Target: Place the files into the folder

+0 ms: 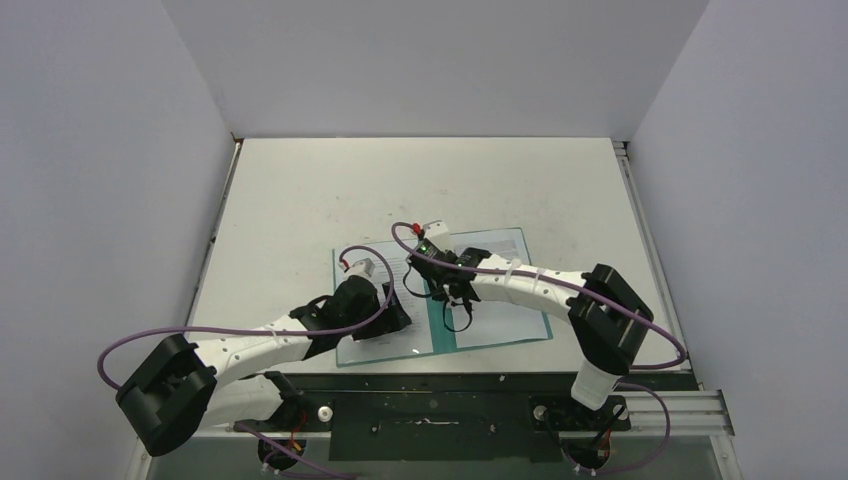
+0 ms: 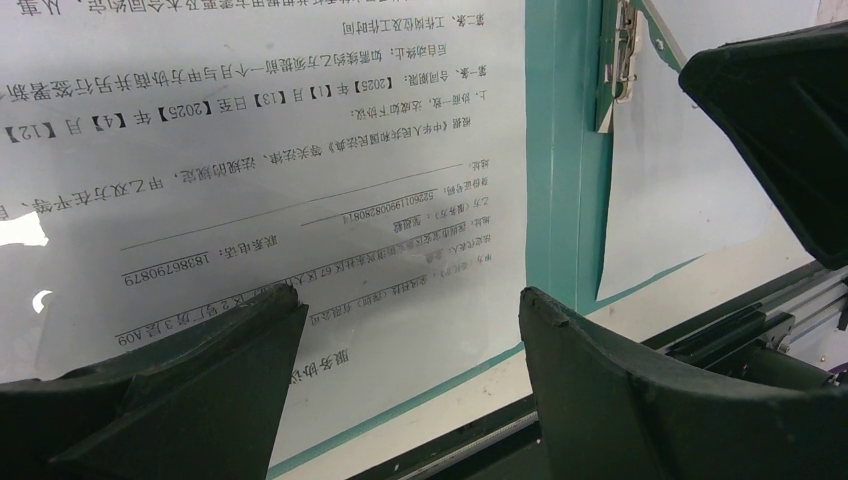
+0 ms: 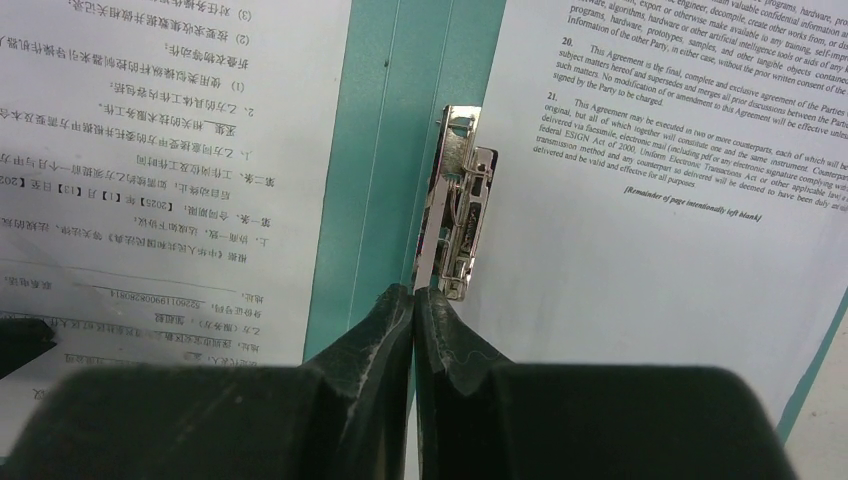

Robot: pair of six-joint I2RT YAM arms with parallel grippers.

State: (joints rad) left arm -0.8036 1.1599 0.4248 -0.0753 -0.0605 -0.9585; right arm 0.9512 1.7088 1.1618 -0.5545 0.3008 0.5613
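Note:
The teal folder lies open like a book near the table's front edge. A printed file rests on its left half and another printed file on its right half. Beside the spine a metal clip sits on the right sheet's inner edge. My left gripper hangs open over the near edge of the left sheet with nothing between its fingers. The right gripper is shut, its tips at the near end of the clip.
A black rail runs along the table's front edge just beyond the folder's near side. Bare white table stretches behind the folder to the back wall. The two arms stand close together over the folder.

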